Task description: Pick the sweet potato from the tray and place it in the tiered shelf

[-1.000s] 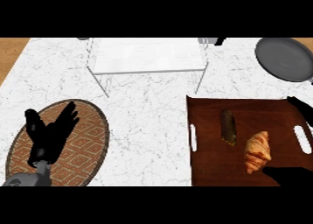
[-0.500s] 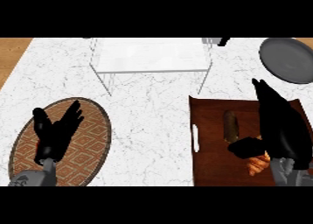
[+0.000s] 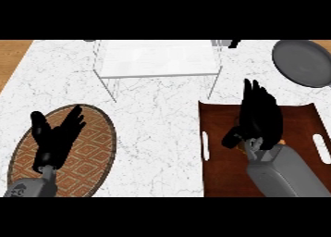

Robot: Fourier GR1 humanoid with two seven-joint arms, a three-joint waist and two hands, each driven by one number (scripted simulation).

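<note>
We are hovering our right hand (image 3: 259,118), fingers straight and holding nothing, over the tray (image 3: 219,159); the sweet potato is hidden and the shelf (image 3: 158,60) awaiting it.

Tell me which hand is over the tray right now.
The right hand, fingers extended over the brown tray. The left hand rests open over the patterned oval mat, away from the tray.
</note>
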